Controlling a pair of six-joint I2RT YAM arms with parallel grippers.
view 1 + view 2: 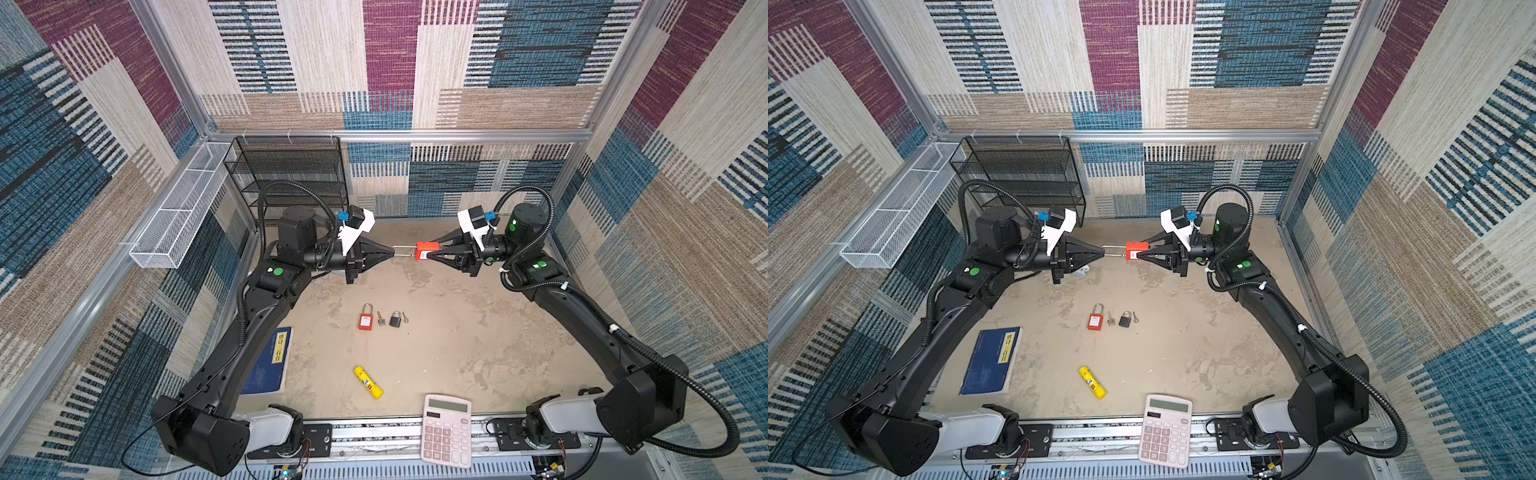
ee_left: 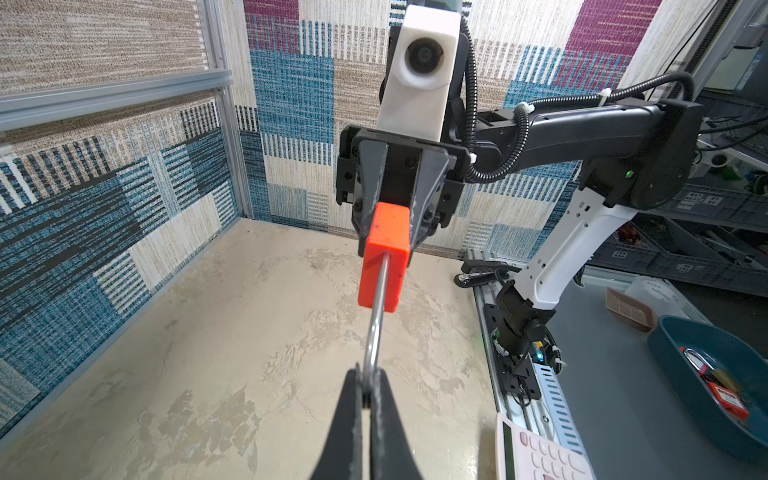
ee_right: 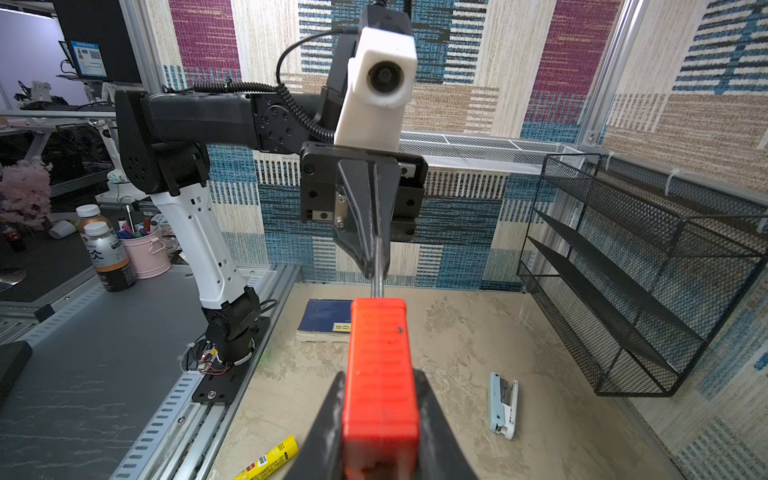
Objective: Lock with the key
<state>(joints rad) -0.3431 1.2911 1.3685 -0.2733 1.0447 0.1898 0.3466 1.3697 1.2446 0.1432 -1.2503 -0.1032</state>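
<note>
Item under inspection: red padlock [image 1: 427,250], with a ribbed, blocky plastic body with rounded corners and a long, slim, polished-metal shackle [image 1: 404,249]. It hangs in the air between the two arms, over the far half of the mottled beige table [image 1: 457,332], with its shackle lying level and pointing toward the left arm.

Left gripper [image 1: 393,250]: the tapered black jaws are pressed almost together, pinching the bend of the shackle at their very tips (the left wrist view shows the steel loop caught there).

Right gripper [image 3: 380,415]: the jaws are parted only as wide as the padlock body and clamp its two broad faces. The matte black fingers [image 3: 436,419] lie flush against the plastic.

On the table, near the middle and well clear of both grippers, four items lie in a row:
- a second red padlock [image 1: 365,320]
- a round-headed key [image 1: 380,319]
- a small black padlock [image 1: 395,319]
- a thinner key [image 1: 404,317]

Also noted:
- a yellow glue stick [image 1: 368,382]
- a pink calculator [image 1: 446,430] lying across the front rail
- a blue book [image 1: 992,361]
- a black mesh rack [image 1: 286,174]
- a white mesh tray [image 1: 178,208] mounted on the left wall
</note>
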